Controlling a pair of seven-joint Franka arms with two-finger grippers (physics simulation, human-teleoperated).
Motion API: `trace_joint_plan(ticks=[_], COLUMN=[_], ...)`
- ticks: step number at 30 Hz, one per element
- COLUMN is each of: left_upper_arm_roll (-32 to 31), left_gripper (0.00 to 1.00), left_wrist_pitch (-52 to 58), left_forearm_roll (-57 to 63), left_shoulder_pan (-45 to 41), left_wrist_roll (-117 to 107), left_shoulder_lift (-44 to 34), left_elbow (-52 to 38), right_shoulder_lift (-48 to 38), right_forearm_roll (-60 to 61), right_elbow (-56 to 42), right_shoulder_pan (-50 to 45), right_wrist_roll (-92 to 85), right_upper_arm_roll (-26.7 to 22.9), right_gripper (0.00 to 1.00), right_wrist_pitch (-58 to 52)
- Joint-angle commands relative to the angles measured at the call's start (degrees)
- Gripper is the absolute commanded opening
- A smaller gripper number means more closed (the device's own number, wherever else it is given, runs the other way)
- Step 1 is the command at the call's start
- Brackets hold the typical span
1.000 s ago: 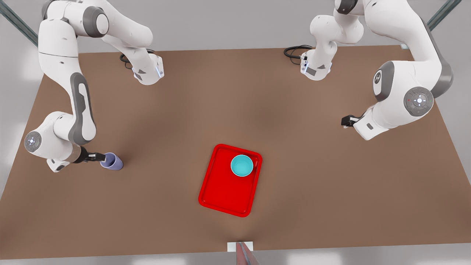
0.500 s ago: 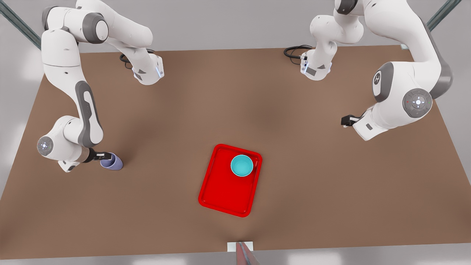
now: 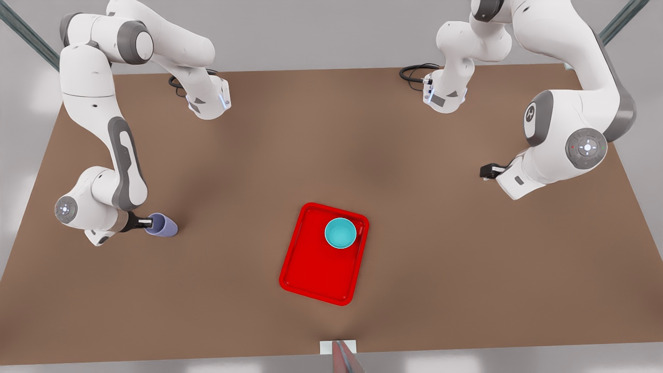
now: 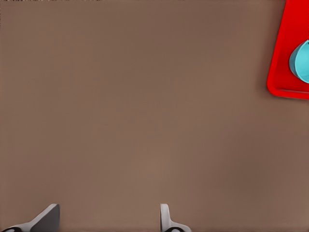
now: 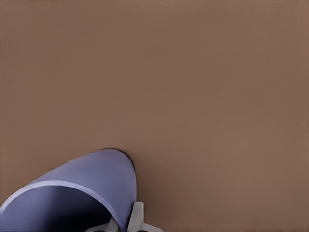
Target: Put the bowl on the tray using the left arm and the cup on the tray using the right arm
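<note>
The lavender cup (image 3: 163,226) hangs tilted just over the table at the front view's left. My right gripper (image 3: 150,223) is shut on its rim, one finger inside and one outside the wall. The right wrist view has the cup (image 5: 77,188) close up at my right gripper (image 5: 124,220). On the far right part of the red tray (image 3: 318,259) in the middle sits the turquoise bowl (image 3: 340,232). At the front view's right, my left gripper (image 3: 487,171) waits open above bare table. Beyond my left gripper (image 4: 106,222), the tray (image 4: 285,63) and the bowl (image 4: 301,60) show at the picture's edge.
The brown table (image 3: 233,171) stretches between the two arms. Both arm bases (image 3: 207,101) stand at its far edge with black cables beside them. A small white block (image 3: 337,346) sits at the near edge.
My right gripper has shifted a little toward the tray with the cup in it, and the cup has tipped further. The left arm's wrist barely moved; bowl and tray are unchanged.
</note>
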State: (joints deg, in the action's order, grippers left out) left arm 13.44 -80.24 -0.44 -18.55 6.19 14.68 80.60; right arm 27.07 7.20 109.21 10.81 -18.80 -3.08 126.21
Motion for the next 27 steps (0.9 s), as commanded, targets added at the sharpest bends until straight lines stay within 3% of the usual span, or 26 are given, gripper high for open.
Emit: trace_joint_plan(ticks=[1, 8, 14, 19, 22, 27], left_upper_arm_roll=[0.0, 0.4, 1.5, 1.5, 1.5, 1.5], left_gripper=[1.00, 1.00, 1.00, 1.00, 1.00, 1.00], left_wrist_pitch=[0.0, 0.1, 0.7, 0.7, 0.7, 0.7], left_forearm_roll=[0.0, 0.0, 0.1, 0.1, 0.1, 0.1], left_shoulder_pan=[0.0, 0.0, 0.0, 0.0, 0.0, 0.0], left_wrist_roll=[-0.1, 0.0, 0.1, 0.0, 0.0, -0.1], left_shoulder_lift=[0.0, -0.4, -0.6, -0.6, -0.5, -0.5], left_elbow=[0.0, 0.0, -0.1, -0.1, -0.1, -0.1], right_shoulder_lift=[-0.1, -2.3, -1.1, 5.4, 7.8, 17.7], right_forearm_roll=[-0.1, -0.1, 0.1, 0.0, -0.1, 0.1], right_elbow=[0.0, -1.0, -7.5, -23.6, -30.3, -50.6], right_shoulder_pan=[0.0, -3.2, -14.0, -19.3, -19.3, -22.8], right_wrist_roll=[0.1, 1.3, 8.4, 24.2, 30.3, 40.3], right_upper_arm_roll=[0.2, 1.3, -3.3, -2.6, 1.5, 3.1], right_gripper=[0.21, 0.21, 0.21, 0.21, 0.21, 0.21], right_wrist_pitch=[-0.1, -1.2, -8.5, -20.6, -23.6, -32.3])
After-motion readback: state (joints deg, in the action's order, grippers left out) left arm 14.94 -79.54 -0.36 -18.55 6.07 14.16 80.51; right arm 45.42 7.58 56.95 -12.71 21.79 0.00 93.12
